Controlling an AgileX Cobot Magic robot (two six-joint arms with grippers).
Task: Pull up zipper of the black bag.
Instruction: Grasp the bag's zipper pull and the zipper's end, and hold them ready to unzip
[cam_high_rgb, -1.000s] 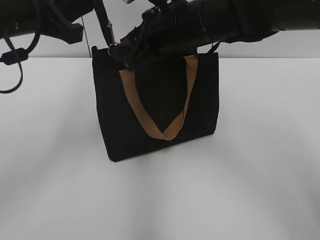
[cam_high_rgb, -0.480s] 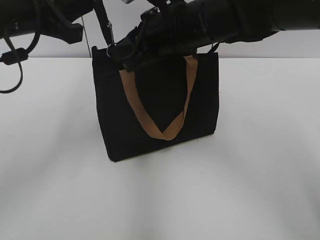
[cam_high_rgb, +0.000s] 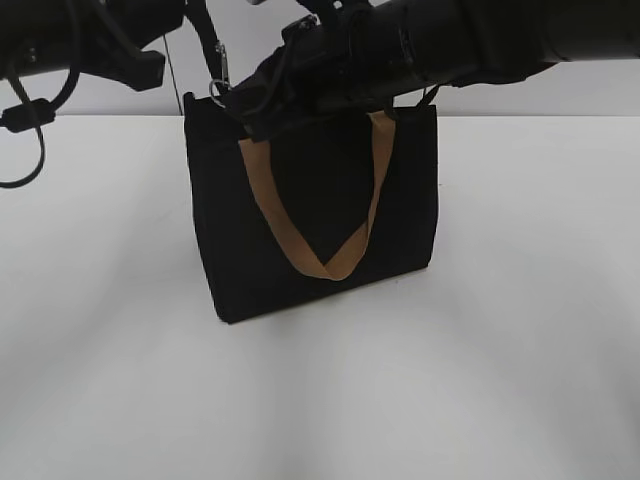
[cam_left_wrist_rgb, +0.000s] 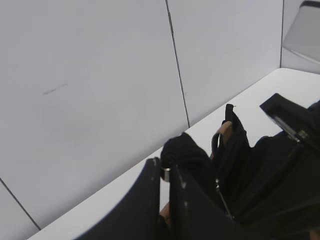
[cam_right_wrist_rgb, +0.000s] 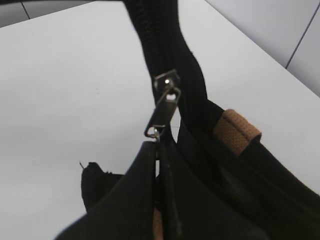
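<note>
The black bag (cam_high_rgb: 400, 200) stands upright on the white table, a tan strap handle (cam_high_rgb: 285, 225) hanging down its front. The zipper's black end strip (cam_high_rgb: 208, 40) rises from the bag's top left corner. The silvery pull (cam_high_rgb: 218, 84) sits on it, and shows clearly in the right wrist view (cam_right_wrist_rgb: 162, 107). My right gripper (cam_right_wrist_rgb: 158, 146) reaches across the bag's top (cam_high_rgb: 245, 105) and is shut on the pull. My left gripper (cam_left_wrist_rgb: 165, 172) is shut on black fabric at the zipper's end, with the bag (cam_left_wrist_rgb: 240, 155) beyond it.
The white table (cam_high_rgb: 500, 380) spreads all round the bag. A pale panelled wall (cam_left_wrist_rgb: 100, 75) stands close behind it. Both black arms hang over the bag's top, the left one (cam_high_rgb: 80, 40) at the upper left. The second tan handle (cam_right_wrist_rgb: 236, 131) lies by the zip.
My right gripper has closed on the silvery pull at the raised zipper strip. The bag has stayed in place.
</note>
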